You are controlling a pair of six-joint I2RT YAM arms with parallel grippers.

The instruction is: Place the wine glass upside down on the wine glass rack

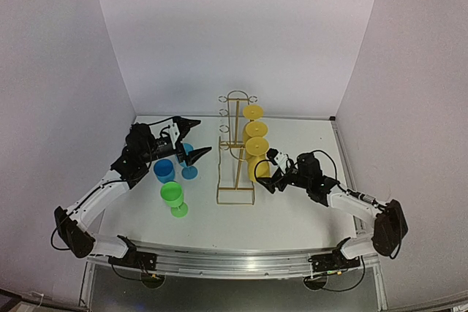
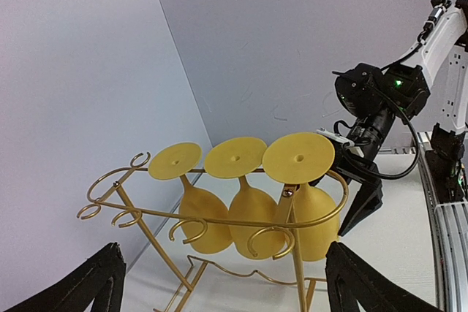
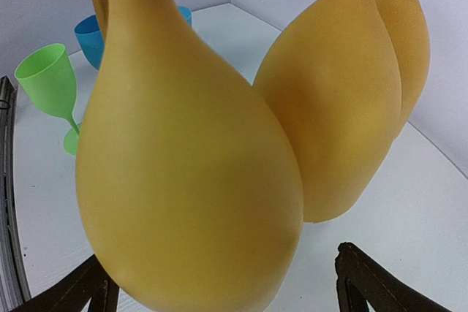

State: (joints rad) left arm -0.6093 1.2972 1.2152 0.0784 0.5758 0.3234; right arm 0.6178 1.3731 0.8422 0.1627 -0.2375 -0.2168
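The gold wire wine glass rack (image 1: 232,153) stands mid-table, and three yellow wine glasses hang upside down along its right side. The nearest yellow wine glass (image 1: 257,168) hangs by its foot from a ring. Its bowl (image 3: 190,180) fills the right wrist view. My right gripper (image 1: 268,172) is open, its jaws on either side of that bowl; the right finger (image 3: 373,283) stands clearly apart from it. To the left of the rack my left gripper (image 1: 203,136) is open and empty, facing the rack (image 2: 219,221) and the hanging glasses (image 2: 298,158).
Left of the rack stand a green glass (image 1: 172,199), a blue cup (image 1: 164,170) and a blue glass (image 1: 189,160), just under my left gripper. White walls close the back and both sides. The rack's left rings (image 2: 189,230) hold nothing.
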